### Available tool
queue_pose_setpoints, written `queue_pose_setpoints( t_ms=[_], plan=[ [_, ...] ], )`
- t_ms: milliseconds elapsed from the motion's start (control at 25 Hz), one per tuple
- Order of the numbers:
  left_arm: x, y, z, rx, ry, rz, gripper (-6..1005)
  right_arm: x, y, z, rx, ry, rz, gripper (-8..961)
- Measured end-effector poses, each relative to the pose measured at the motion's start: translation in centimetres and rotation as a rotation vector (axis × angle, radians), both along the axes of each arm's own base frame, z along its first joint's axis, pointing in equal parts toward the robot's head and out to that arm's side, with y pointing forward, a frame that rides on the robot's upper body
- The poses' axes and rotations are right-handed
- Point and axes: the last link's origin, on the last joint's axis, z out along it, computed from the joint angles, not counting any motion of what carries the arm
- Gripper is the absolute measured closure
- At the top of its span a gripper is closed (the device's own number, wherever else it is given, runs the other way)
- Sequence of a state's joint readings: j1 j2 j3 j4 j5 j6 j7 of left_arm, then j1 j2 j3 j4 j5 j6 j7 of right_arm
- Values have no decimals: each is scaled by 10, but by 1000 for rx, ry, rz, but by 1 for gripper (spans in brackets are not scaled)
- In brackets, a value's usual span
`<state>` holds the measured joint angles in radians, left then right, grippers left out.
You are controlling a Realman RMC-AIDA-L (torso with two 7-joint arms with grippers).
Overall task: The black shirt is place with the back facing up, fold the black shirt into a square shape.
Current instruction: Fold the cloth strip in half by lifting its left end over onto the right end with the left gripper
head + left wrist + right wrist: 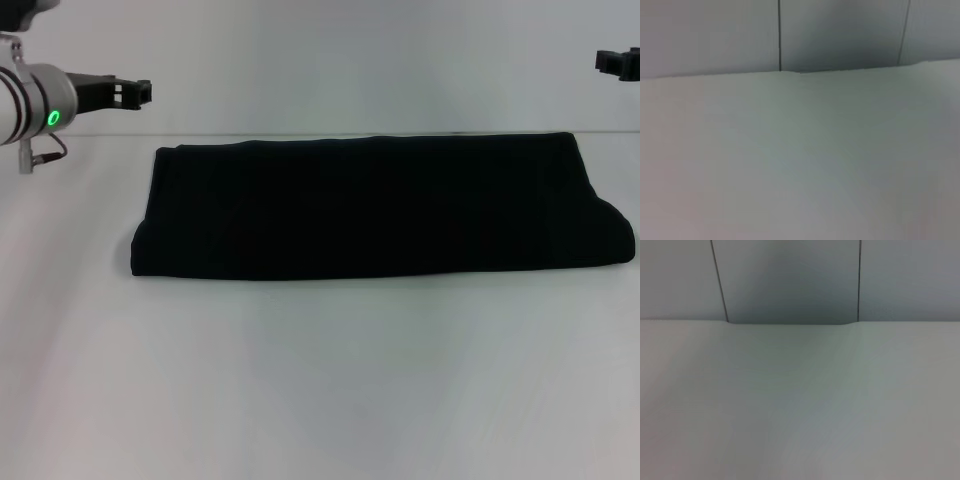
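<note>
The black shirt point(380, 207) lies folded into a long flat band across the far half of the white table point(320, 380) in the head view, its plain black cloth facing up and no lettering showing. My left gripper point(140, 92) hangs in the air at the upper left, raised above and beyond the shirt's left end. Only the tip of my right gripper point(615, 62) shows at the upper right edge, also raised clear of the shirt. Neither gripper touches the cloth. Both wrist views show only bare table and wall.
A grey panelled wall point(790, 280) stands behind the table's far edge. White table surface stretches in front of the shirt toward me.
</note>
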<state>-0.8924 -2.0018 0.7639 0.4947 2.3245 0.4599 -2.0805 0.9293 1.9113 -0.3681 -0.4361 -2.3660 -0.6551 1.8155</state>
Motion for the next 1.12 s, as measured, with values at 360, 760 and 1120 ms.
queue_pose_setpoints(
  t_ms=[360,760,1120],
  plan=[
    [3,-48,11,-280,-256,10,320,-6,-29,6,-212,184,19,272],
    [-33,-112,8,-426,-358,48,47,30,-79,1,-361,272,-34,84],
    [-54,-119,-7,-388,-320,73,82,52,-97,2,-363,281,-85,67]
  ],
)
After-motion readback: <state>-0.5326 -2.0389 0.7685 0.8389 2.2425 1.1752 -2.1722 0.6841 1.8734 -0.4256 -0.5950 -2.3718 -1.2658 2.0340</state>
